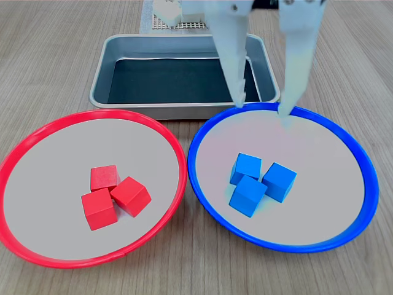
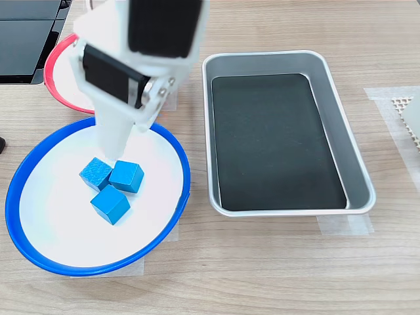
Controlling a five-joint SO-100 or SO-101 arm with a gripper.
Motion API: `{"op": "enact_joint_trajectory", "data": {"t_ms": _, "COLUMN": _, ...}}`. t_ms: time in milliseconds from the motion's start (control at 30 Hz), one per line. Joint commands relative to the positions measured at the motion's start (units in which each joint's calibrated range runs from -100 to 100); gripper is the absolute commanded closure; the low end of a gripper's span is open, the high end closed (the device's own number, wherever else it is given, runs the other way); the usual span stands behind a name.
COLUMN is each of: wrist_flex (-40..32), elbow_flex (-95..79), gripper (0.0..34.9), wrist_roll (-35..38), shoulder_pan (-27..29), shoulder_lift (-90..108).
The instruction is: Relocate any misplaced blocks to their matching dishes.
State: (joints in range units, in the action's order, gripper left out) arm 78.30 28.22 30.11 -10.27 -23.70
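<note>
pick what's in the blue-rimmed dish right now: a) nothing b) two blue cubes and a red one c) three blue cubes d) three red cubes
c: in the first exterior view the blue-rimmed dish holds three blue cubes clustered together, with no red among them; the three red cubes sit in the red-rimmed dish, and the open gripper hangs empty over the blue dish's far rim.

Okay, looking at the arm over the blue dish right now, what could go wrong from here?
1. The open claw hangs over the blue-rimmed dish, whose three blue cubes already match; grabbing one could unsort it.
2. Those cubes sit touching, so a descent might knock the cluster apart.
3. The claw tips are close to the dish's far rim by the grey tray; a low sweep may catch it.
</note>
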Motion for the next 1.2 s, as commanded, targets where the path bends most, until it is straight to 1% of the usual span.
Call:
{"op": "enact_joint_trajectory", "data": {"t_ms": 0, "wrist_flex": -2.49, "elbow_flex": -13.52, "gripper": 27.6, "wrist_roll": -0.44, "shoulder_pan": -0.42, "shoulder_lift": 15.90}}
{"op": "enact_joint_trajectory", "data": {"t_ms": 67, "wrist_flex": -3.97, "elbow_flex": -21.89, "gripper": 29.3, "wrist_roll": -0.63, "shoulder_pan": 0.05, "shoulder_lift": 22.21}}
{"op": "enact_joint_trajectory", "data": {"t_ms": 200, "wrist_flex": -8.93, "elbow_flex": -41.83, "gripper": 34.6, "wrist_roll": -2.25, "shoulder_pan": 1.47, "shoulder_lift": 37.30}}
{"op": "enact_joint_trajectory", "data": {"t_ms": 267, "wrist_flex": -10.91, "elbow_flex": -48.11, "gripper": 34.6, "wrist_roll": -3.52, "shoulder_pan": 1.94, "shoulder_lift": 42.59}}
{"op": "enact_joint_trajectory", "data": {"t_ms": 367, "wrist_flex": -17.26, "elbow_flex": -63.86, "gripper": 34.6, "wrist_roll": -8.16, "shoulder_pan": 3.44, "shoulder_lift": 57.52}}
{"op": "enact_joint_trajectory", "data": {"t_ms": 433, "wrist_flex": -19.00, "elbow_flex": -68.59, "gripper": 34.6, "wrist_roll": -10.16, "shoulder_pan": 3.82, "shoulder_lift": 62.63}}
{"op": "enact_joint_trajectory", "data": {"t_ms": 600, "wrist_flex": -25.93, "elbow_flex": -82.98, "gripper": 34.6, "wrist_roll": -17.05, "shoulder_pan": 5.14, "shoulder_lift": 78.07}}
{"op": "enact_joint_trajectory", "data": {"t_ms": 800, "wrist_flex": -31.38, "elbow_flex": -99.00, "gripper": 34.6, "wrist_roll": -21.49, "shoulder_pan": 7.96, "shoulder_lift": 93.34}}
{"op": "enact_joint_trajectory", "data": {"t_ms": 933, "wrist_flex": -30.80, "elbow_flex": -107.74, "gripper": 34.6, "wrist_roll": -23.83, "shoulder_pan": 9.94, "shoulder_lift": 103.91}}
{"op": "enact_joint_trajectory", "data": {"t_ms": 1167, "wrist_flex": -23.45, "elbow_flex": -115.11, "gripper": 34.6, "wrist_roll": -27.50, "shoulder_pan": 10.97, "shoulder_lift": 117.90}}
